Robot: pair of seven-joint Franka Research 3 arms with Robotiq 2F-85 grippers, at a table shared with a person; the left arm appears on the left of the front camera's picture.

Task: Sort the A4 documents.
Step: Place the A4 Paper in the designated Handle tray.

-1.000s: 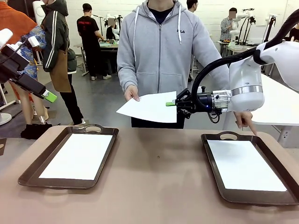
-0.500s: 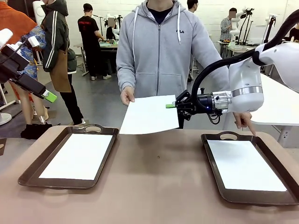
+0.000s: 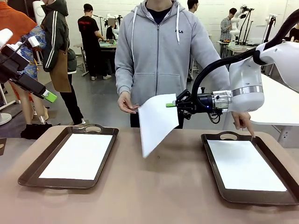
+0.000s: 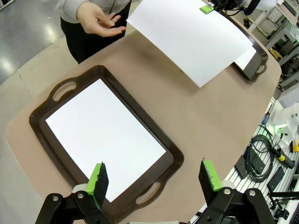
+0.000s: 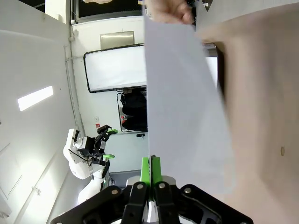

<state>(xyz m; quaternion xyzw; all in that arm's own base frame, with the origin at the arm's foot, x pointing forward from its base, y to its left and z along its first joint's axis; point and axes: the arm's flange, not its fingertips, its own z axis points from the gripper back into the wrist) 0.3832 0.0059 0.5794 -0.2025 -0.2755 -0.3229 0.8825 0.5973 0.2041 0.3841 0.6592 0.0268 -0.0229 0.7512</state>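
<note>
We see the right gripper (image 3: pixel 174 104) clamped on one A4 sheet (image 3: pixel 156 122) hanging above the table (image 3: pixel 154 186), seemingly free of the person's hand (image 3: pixel 126 102). The left gripper (image 4: pixel 154 179) stands spread, empty, above the left tray (image 4: pixel 46 116).

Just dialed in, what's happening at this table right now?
The right gripper is shut on one edge of an A4 sheet, which hangs above the table between two brown trays, left and right, each holding paper. The person's hand is off the sheet. The left gripper hovers open over the left tray.
</note>
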